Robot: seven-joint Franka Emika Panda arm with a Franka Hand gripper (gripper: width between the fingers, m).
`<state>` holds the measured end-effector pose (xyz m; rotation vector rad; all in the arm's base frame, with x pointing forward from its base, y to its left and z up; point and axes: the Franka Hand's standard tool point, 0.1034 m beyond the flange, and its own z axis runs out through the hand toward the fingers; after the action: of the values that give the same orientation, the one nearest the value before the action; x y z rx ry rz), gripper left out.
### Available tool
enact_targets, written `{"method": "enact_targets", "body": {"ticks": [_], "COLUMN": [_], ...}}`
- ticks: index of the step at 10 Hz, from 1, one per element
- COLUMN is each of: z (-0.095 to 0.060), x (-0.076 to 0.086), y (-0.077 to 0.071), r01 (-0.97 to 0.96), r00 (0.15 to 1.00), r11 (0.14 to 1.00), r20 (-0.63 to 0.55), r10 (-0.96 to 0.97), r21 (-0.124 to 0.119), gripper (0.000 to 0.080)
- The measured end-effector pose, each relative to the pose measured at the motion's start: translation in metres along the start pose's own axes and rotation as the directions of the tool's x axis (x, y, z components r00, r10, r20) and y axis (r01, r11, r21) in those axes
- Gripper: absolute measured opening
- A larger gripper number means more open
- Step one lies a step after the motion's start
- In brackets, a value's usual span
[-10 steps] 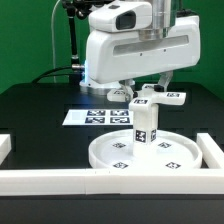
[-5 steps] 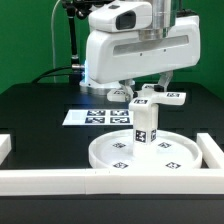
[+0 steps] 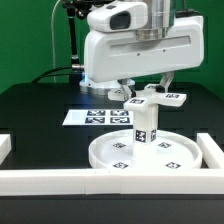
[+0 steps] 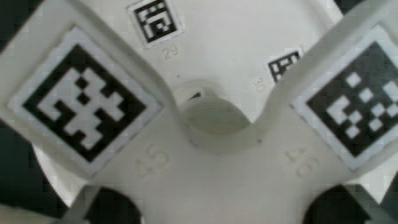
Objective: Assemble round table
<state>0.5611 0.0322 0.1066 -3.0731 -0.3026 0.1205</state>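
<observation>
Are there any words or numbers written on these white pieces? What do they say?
No words or letters can be read anywhere in either view, only small numbers beside the tags in the wrist view.
Cross-shaped base: black-and-white square tags, which are patterns and not writing, and small numbers such as 45 and 46.
Leg, round disc and marker board: the same kind of tags, too small to make out in detail.
</observation>
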Motion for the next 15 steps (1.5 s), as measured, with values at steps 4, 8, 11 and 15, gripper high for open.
{"method": "enact_targets", "body": {"ticks": [4, 8, 11, 15], "z": [0.0008, 0.0008, 0.0008, 0.0008], "x": [-0.0001, 0.0018, 0.0027, 0.0031], "y": [-0.0021, -0.0041, -0.0041, -0.0053], "r01": [-0.475, -0.799, -0.922, -0.951], "r00": [0.88, 0.6, 0.386, 0.308], "r11": [0.879, 0.597, 0.382, 0.304], "r20": [0.009, 0.04, 0.06, 0.066], "r10": [0.475, 0.799, 0.921, 0.949], "r21": [0.051, 0.069, 0.067, 0.063], "gripper": [0.0446, 0.0446, 0.0446, 0.0597]}}
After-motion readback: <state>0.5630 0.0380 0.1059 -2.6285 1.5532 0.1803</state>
